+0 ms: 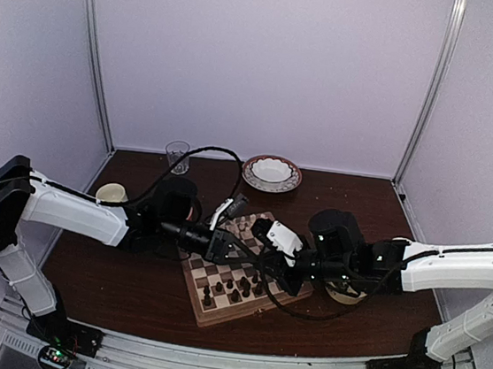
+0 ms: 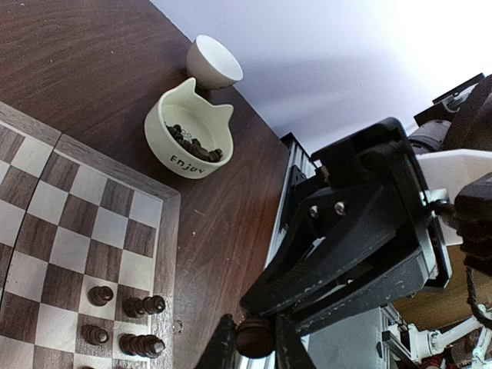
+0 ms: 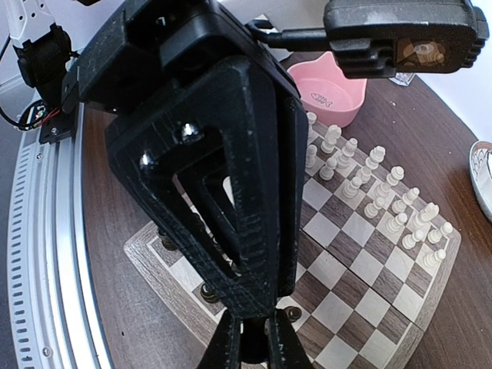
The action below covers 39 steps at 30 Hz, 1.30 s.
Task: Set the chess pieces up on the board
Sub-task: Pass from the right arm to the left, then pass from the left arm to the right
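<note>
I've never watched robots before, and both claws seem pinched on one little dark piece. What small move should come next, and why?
Probably the right gripper should open and back away. It and the left gripper both seem clamped on one dark chess piece near the edge of the board; one must let go before the other can set it down.

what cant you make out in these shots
Held chess piece: kind unclear; in the left wrist view the fingers cover all but a round end.
Board: part hidden behind the left gripper, right wrist view.
Dark bits in the bowl: too small, left wrist view.
</note>
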### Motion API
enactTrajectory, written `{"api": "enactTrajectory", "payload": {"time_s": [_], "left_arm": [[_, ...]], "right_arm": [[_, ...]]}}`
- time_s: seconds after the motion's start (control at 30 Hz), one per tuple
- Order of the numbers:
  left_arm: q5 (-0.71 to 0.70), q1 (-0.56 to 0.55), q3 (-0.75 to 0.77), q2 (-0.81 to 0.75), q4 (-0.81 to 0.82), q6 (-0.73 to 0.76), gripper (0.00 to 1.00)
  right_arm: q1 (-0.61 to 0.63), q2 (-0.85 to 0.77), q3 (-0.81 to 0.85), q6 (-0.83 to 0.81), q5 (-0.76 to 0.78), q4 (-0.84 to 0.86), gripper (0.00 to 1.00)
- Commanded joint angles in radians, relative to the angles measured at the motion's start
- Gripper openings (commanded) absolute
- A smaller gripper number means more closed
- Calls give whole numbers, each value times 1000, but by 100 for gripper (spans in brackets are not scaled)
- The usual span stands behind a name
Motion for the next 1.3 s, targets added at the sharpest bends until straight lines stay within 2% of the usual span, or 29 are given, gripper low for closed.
{"api": "enactTrajectory", "payload": {"time_s": [0.0,0.13,0.2,0.4,0.67,0.73,0.8,0.93,1.1,1.27], "left_arm": [[35,-11,18,2,40,11,11],[23,-9,10,-11,43,11,12],[14,-8,1,-20,46,12,12],[-13,8,-52,-80,101,11,12],[-45,15,-123,-172,185,15,13],[-65,15,-141,-205,188,36,13],[-102,17,-163,-252,177,69,13],[-194,25,-205,-313,159,116,13],[-226,45,-230,-336,173,123,12],[-195,50,-233,-300,215,108,12]], "right_arm": [[6,-23,-5,3,30,80,11],[6,-48,-26,19,29,99,38],[5,-72,-42,29,27,116,45],[2,-148,-100,82,-9,174,56],[-104,-149,-150,299,-179,350,57],[-147,-125,-123,358,-258,395,57],[-182,-101,-62,394,-311,370,57],[-219,-52,9,407,-356,363,56],[-221,-20,-97,446,-381,533,55],[-221,-19,-128,489,-424,583,56]]}}
